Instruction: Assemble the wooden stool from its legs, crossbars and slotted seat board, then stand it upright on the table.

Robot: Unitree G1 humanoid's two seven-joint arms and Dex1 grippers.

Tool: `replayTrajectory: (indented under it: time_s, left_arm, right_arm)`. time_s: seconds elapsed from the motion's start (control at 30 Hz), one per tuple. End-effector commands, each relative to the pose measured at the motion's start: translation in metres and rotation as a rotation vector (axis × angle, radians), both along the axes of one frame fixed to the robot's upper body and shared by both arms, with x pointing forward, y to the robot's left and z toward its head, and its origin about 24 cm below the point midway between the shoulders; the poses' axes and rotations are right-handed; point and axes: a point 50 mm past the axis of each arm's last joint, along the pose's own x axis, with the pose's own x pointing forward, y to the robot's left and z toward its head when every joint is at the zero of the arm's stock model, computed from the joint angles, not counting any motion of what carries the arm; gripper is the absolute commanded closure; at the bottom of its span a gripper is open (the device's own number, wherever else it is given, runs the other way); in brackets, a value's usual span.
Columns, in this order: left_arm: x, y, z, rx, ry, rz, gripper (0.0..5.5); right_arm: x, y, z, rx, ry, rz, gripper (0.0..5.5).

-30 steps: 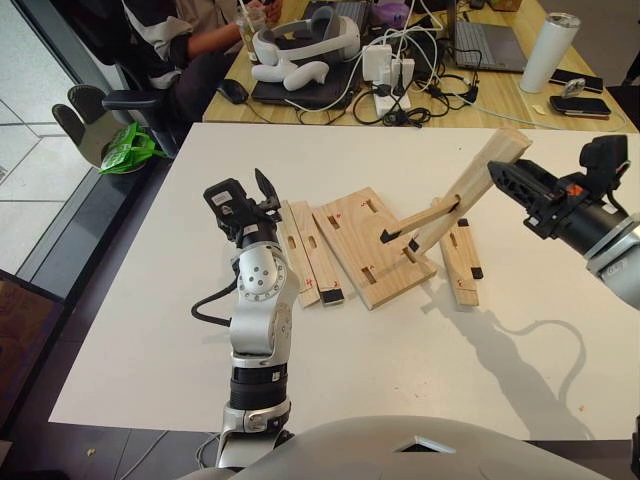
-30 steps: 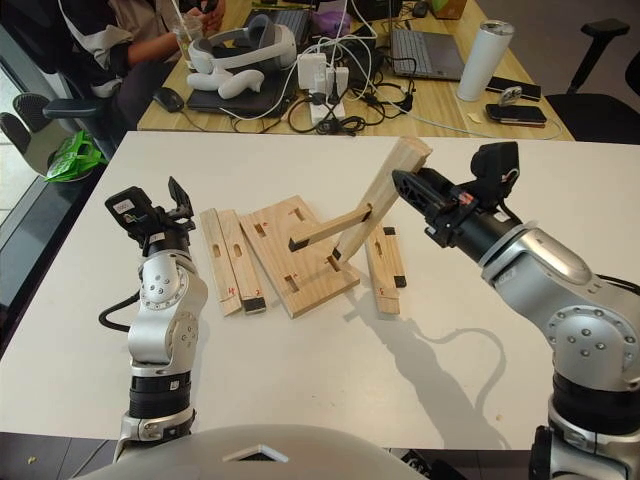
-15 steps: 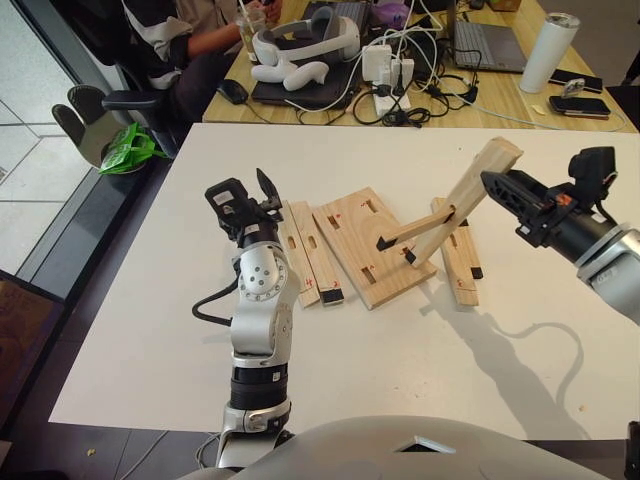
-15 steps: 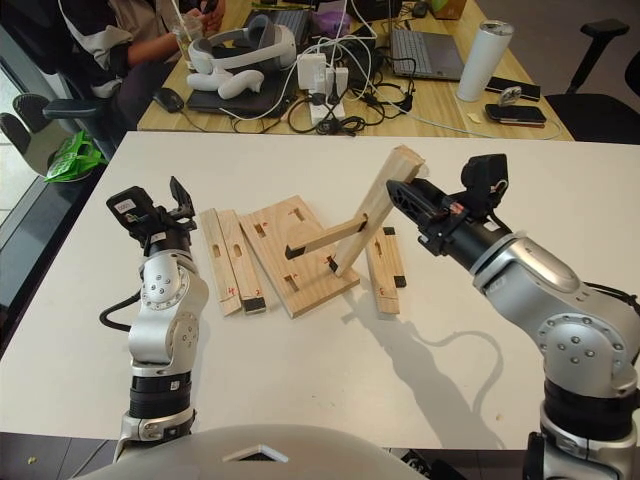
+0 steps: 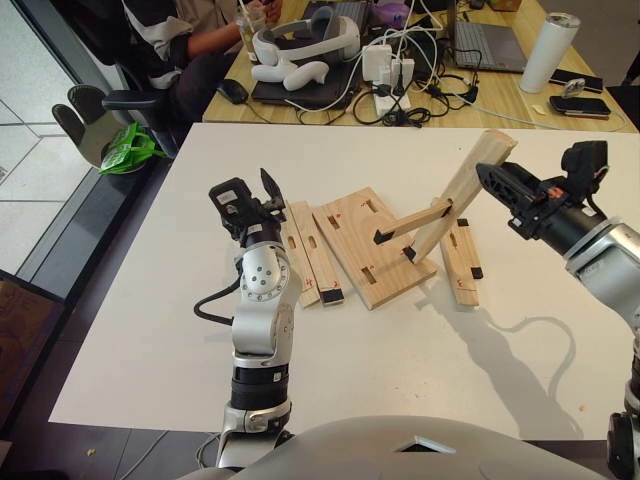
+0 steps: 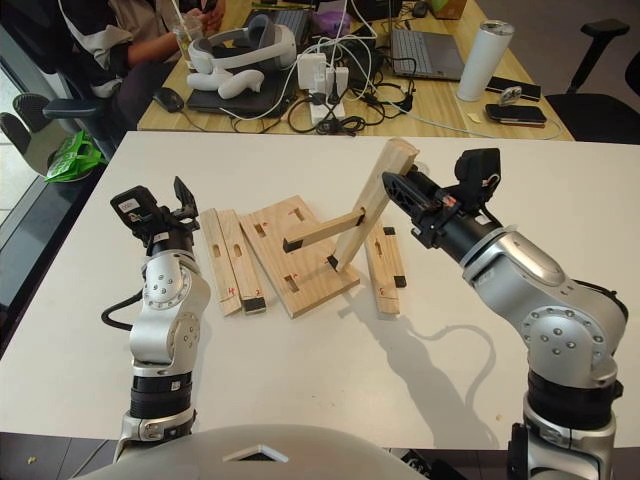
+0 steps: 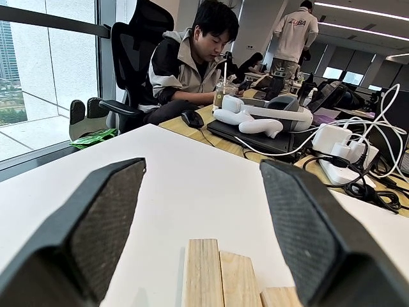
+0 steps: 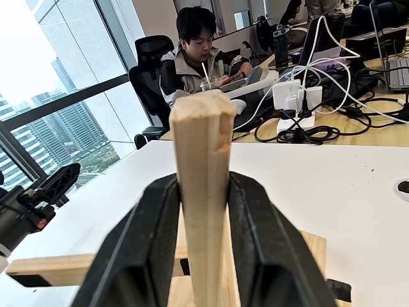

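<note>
Leg (image 5: 452, 195): pale pine, square section, black foot pad, crossbar (image 5: 410, 222) sticking out sideways. Right gripper (image 8: 199, 240) clamped on leg's upper end, jaws flat on both faces. Leg tilted, lower end on seat board (image 5: 345, 235) right corner. Right forearm extended from board's right side. Left gripper (image 7: 203, 211) wide apart, holding nothing, over far ends of two flat legs (image 5: 308, 255) left of board, wrist upright.

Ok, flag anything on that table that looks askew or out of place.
The leg clamped in the right gripper leans steeply over the seat board, its low end near the board's edge, with a crossbar jutting sideways from it. That looks like mid-assembly, not a fall. Nothing looks spilled or damaged.
</note>
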Motion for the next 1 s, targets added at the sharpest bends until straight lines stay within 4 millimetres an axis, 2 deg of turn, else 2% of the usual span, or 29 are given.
replayTrajectory:
  time_s: [0.03, 0.4, 0.73, 0.9, 1.0]
  left_arm:
    - [-0.001, -0.015, 0.001, -0.078, 0.007, -0.024, 2.16]
    - [-0.002, -0.016, 0.000, -0.078, 0.012, -0.028, 2.16]
    - [0.000, -0.016, 0.001, -0.073, 0.011, -0.040, 2.16]
    - [0.001, -0.016, 0.003, -0.069, 0.006, -0.046, 2.16]
    - [0.000, -0.012, 0.002, -0.063, 0.007, -0.038, 2.16]
  right_arm:
    - [0.001, 0.001, 0.002, 0.001, -0.013, -0.015, 4.49]
    - [0.002, 0.004, -0.001, 0.004, -0.010, -0.021, 4.49]
    - [-0.004, 0.004, -0.015, -0.055, 0.037, -0.033, 4.53]
    - [-0.022, 0.007, -0.027, -0.160, 0.056, 0.076, 4.53]
    - [-0.036, -0.005, -0.034, -0.233, 0.120, 0.149, 4.53]
